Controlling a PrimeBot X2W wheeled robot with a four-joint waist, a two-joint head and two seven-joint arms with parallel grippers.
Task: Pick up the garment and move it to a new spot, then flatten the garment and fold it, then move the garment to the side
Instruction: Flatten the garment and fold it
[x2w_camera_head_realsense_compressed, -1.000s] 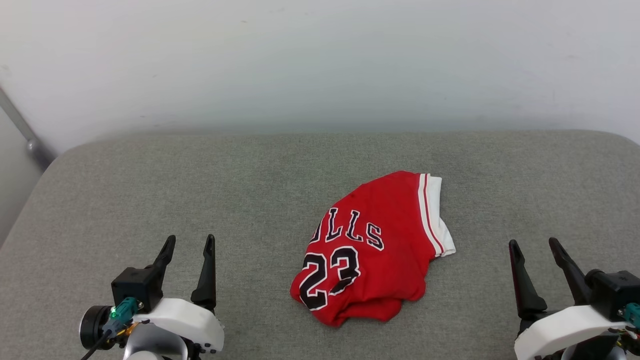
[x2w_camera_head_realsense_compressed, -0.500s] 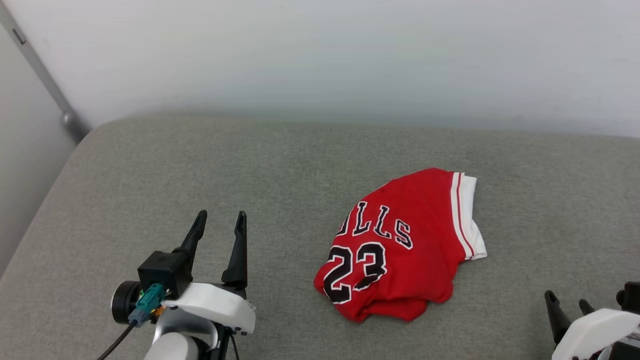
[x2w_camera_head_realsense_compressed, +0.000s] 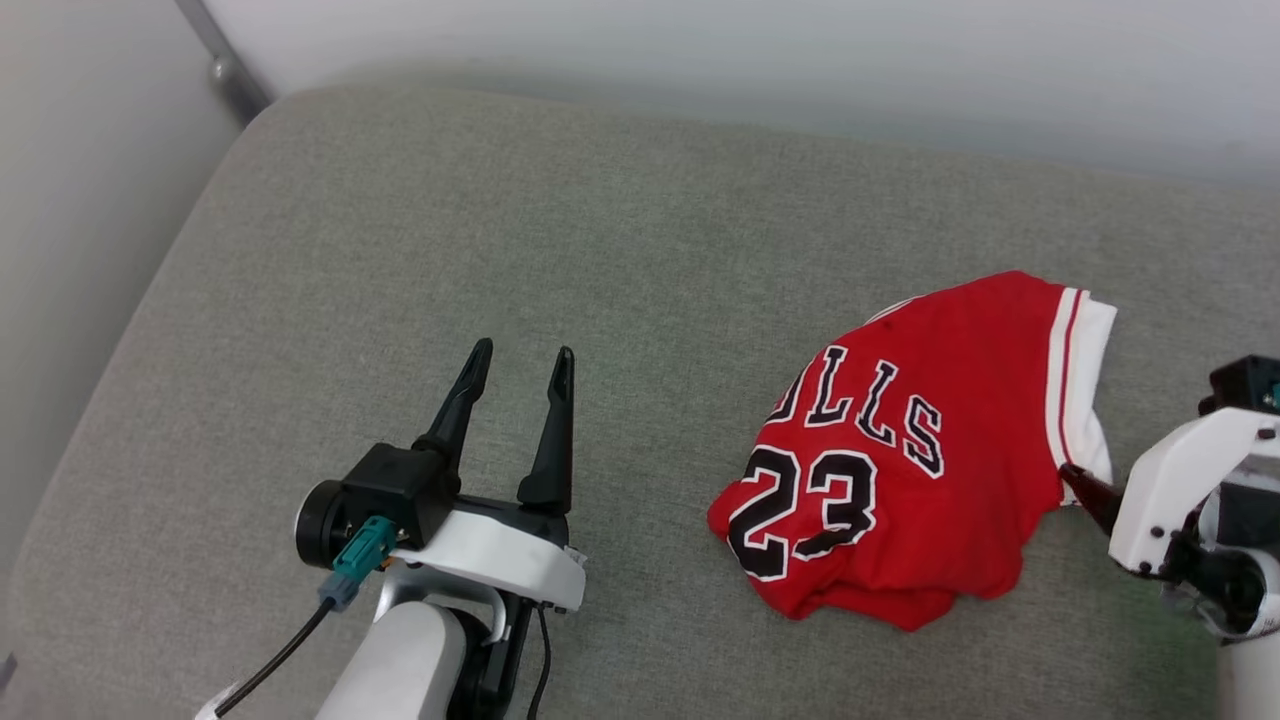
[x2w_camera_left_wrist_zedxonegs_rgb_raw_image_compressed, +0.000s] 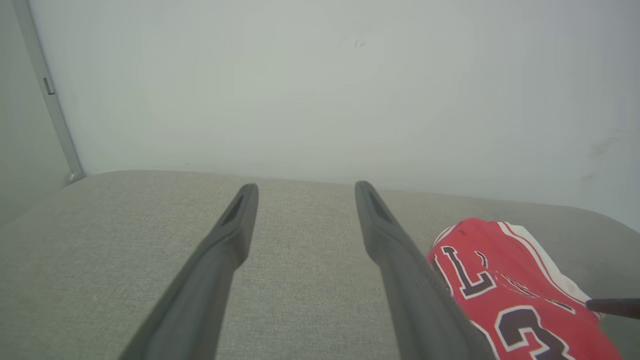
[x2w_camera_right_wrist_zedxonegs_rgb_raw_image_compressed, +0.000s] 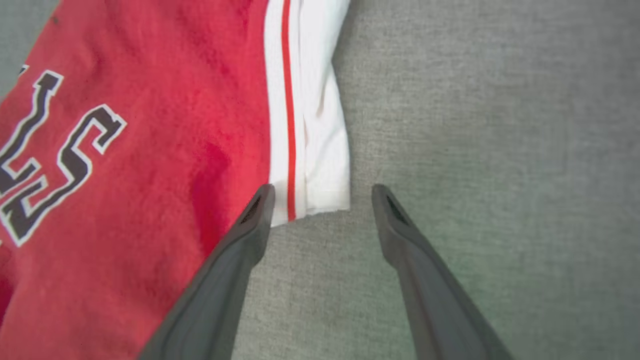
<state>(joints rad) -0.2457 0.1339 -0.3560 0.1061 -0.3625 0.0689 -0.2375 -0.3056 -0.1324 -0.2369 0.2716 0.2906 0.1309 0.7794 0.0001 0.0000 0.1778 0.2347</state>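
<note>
The garment (x2w_camera_head_realsense_compressed: 930, 440) lies crumpled on the grey cushion, a red jersey with "23" and part of its lettering facing up and a white striped sleeve (x2w_camera_head_realsense_compressed: 1085, 360) on its right side. My right gripper (x2w_camera_right_wrist_zedxonegs_rgb_raw_image_compressed: 324, 189) hovers open over the sleeve's near corner (x2w_camera_right_wrist_zedxonegs_rgb_raw_image_compressed: 320, 175), one finger over the red cloth and the other over bare cushion. One dark finger (x2w_camera_head_realsense_compressed: 1088, 492) shows beside the sleeve in the head view. My left gripper (x2w_camera_head_realsense_compressed: 523, 350) stands open and empty over the cushion, well left of the garment (x2w_camera_left_wrist_zedxonegs_rgb_raw_image_compressed: 505, 285).
The grey cushion (x2w_camera_head_realsense_compressed: 600, 230) runs wide to the left and behind the garment, with a rounded left edge. A pale wall (x2w_camera_head_realsense_compressed: 750, 40) stands behind it, and a grey pole (x2w_camera_head_realsense_compressed: 225, 60) leans at the far left corner.
The head camera has swung, shifting the whole scene right and higher. My right gripper has come in from the lower right to the sleeve corner. The garment lies as before.
</note>
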